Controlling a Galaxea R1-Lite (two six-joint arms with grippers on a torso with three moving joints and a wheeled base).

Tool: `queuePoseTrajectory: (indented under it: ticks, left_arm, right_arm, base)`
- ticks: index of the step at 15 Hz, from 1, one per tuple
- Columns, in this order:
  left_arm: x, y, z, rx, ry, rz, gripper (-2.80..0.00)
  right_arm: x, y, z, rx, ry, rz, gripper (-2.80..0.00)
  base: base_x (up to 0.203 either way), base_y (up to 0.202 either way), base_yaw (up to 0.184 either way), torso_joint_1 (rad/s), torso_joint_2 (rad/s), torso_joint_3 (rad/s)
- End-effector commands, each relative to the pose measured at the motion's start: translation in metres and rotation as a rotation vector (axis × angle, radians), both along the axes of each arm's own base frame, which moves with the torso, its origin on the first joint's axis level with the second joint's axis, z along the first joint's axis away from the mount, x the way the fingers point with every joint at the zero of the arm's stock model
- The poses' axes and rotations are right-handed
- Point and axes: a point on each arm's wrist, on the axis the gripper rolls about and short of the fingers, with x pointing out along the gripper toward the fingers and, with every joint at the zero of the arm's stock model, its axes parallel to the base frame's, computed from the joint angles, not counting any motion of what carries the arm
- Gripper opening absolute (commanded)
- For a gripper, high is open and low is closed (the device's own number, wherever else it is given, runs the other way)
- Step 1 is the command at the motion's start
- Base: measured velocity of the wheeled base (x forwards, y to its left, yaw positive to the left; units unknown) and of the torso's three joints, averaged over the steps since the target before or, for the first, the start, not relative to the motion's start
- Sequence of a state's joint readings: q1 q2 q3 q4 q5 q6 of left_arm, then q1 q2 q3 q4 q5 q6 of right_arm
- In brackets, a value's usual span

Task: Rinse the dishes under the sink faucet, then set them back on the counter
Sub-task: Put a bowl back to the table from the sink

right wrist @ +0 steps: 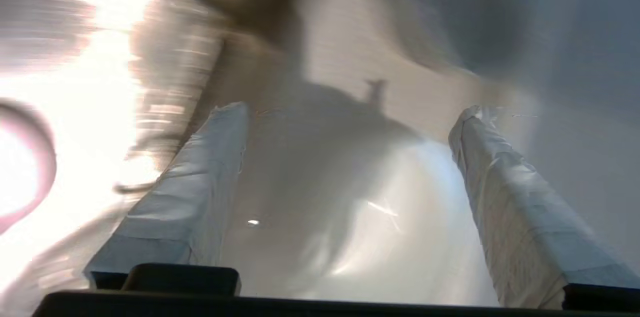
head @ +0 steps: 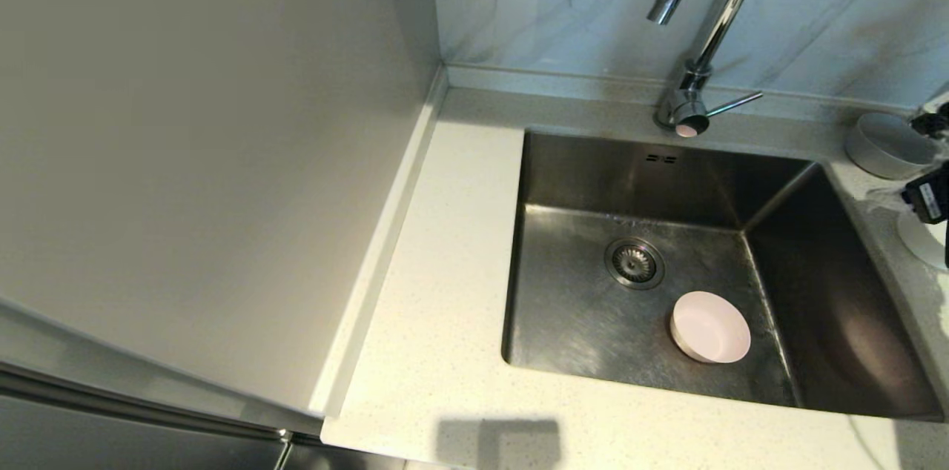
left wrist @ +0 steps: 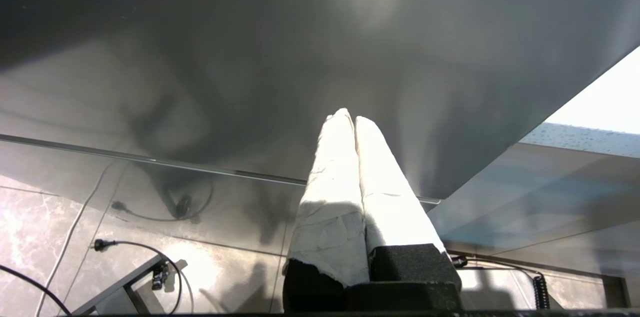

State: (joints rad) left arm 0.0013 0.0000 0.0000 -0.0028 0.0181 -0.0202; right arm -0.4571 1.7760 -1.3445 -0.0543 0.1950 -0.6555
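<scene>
**Right end effector wide open, pink bowl waiting in sink**

Right end effector (right wrist: 350, 157) hung empty with fingers spread wide, over the sink (head: 593, 181). Pink bowl (head: 710, 327) lay at 4 o'clock from the drain (head: 635, 262). Best approach: straddle its rim squarely. Left end effector (left wrist: 348, 119) was pressed closed, parked.

I see the speckled off-white counter (head: 445, 255) wrapping around the steel sink (head: 838, 307); on it, close by my right arm, sit a grey bowl (head: 886, 146) and a white bowl (head: 923, 236), and a pink bowl (head: 710, 327) rests on the sink floor
</scene>
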Motion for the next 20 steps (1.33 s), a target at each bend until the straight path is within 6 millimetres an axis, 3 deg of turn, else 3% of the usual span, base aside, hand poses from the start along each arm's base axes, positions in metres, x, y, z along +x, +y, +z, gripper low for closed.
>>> queuePoseTrajectory:
  ticks: [1,5,7,10,13,16,20]
  left_arm:
    - [0.000,0.000,0.000,-0.001,-0.003,0.001,-2.80]
    - [0.000,0.000,0.000,-0.001,-0.003,0.001,-2.80]
    - [0.000,0.000,0.000,-0.001,-0.003,0.001,-2.80]
    - [0.000,0.000,0.000,-0.001,-0.003,0.001,-2.80]
    - [0.000,0.000,0.000,-0.001,-0.003,0.001,-2.80]
    - [0.000,0.000,0.000,-0.001,-0.003,0.001,-2.80]
    - [0.000,0.000,0.000,-0.001,-0.003,0.001,-2.80]
  right_arm:
    - [-0.005,0.033,0.005,0.009,-0.010,0.118,0.00]
    - [0.001,0.104,-0.009,0.064,0.042,0.285,0.00]
    - [0.004,0.139,-0.024,0.057,0.103,0.241,0.00]
    - [0.016,0.181,-0.056,0.074,0.177,0.013,0.00]
    - [0.034,0.194,-0.091,0.080,0.266,-0.158,0.00]
    - [0.038,0.197,-0.102,0.130,0.458,-0.285,0.00]
    - [0.048,0.220,-0.123,0.252,0.651,-0.405,0.00]
  base:
    - [0.000,0.000,0.000,0.000,0.00,0.000]
    - [0.000,0.000,0.000,0.000,0.00,0.000]
    - [0.000,0.000,0.000,0.000,0.00,0.000]
    - [0.000,0.000,0.000,0.000,0.00,0.000]
    - [0.000,0.000,0.000,0.000,0.00,0.000]
    - [0.000,0.000,0.000,0.000,0.00,0.000]
    - [0.000,0.000,0.000,0.000,0.00,0.000]
